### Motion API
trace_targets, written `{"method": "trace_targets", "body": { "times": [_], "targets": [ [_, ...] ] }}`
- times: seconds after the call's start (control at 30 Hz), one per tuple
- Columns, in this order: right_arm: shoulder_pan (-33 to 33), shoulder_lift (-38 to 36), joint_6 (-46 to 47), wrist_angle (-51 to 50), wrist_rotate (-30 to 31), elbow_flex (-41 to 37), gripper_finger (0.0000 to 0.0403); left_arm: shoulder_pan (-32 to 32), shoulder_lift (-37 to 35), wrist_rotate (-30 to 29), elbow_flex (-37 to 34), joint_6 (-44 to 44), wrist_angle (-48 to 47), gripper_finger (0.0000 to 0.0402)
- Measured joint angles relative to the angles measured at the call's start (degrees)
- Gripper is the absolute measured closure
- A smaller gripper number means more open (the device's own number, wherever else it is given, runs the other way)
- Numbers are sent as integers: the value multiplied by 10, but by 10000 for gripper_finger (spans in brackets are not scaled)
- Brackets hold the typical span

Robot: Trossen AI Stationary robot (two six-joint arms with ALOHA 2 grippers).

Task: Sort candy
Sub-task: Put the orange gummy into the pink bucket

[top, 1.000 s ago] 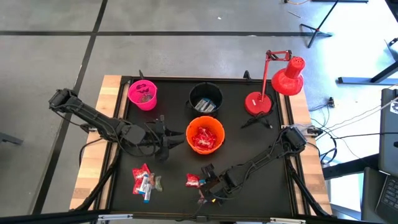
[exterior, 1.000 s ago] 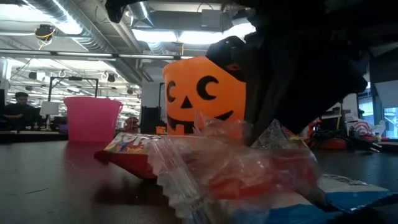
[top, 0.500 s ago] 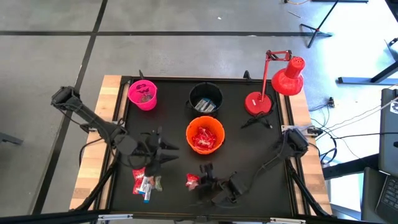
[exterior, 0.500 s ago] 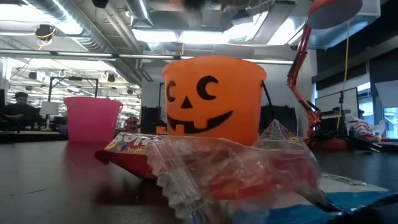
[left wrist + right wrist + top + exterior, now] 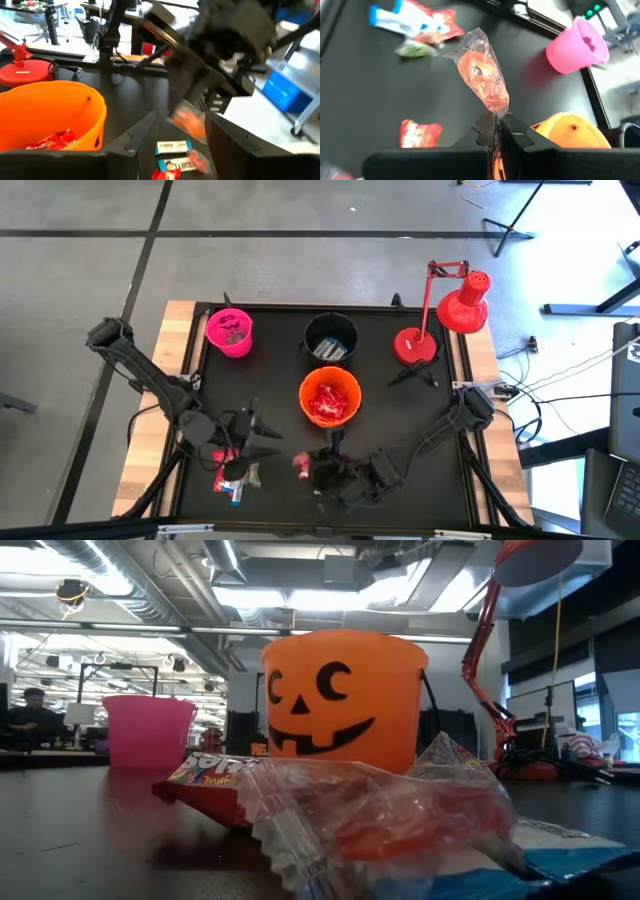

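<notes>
1. The right end effector [image 5: 496,131] pinches a clear-wrapped orange candy [image 5: 482,80] shut, lifted at the orange bucket's [image 5: 330,397] seven o'clock.
2. The left end effector [image 5: 262,443] hovers half-spread beside the candy pile [image 5: 229,472] on the tabletop [image 5: 420,420].

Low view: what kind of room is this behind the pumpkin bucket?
Probably a big open workshop or lab. Behind the orange pumpkin bucket run bare ceiling pipes and long strip lights, and a person sits at a desk far off.
</notes>
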Motion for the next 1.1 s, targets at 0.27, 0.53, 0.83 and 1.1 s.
{"method": "trace_targets", "body": {
  "times": [0.27, 0.53, 0.83, 1.1],
  "targets": [
    [-43, 0, 9, 30, -23, 7, 389, 0, 75, -41, 0, 62, 65, 248],
    [-53, 0, 9, 34, -37, 7, 389, 0, 91, -65, 0, 61, 68, 248],
    [-53, 0, 13, 34, -38, 7, 389, -1, 91, -99, 0, 27, 33, 251],
    [-52, 0, 14, 34, -58, 7, 389, -12, 91, -116, 0, 1, -6, 299]
  ]
}}
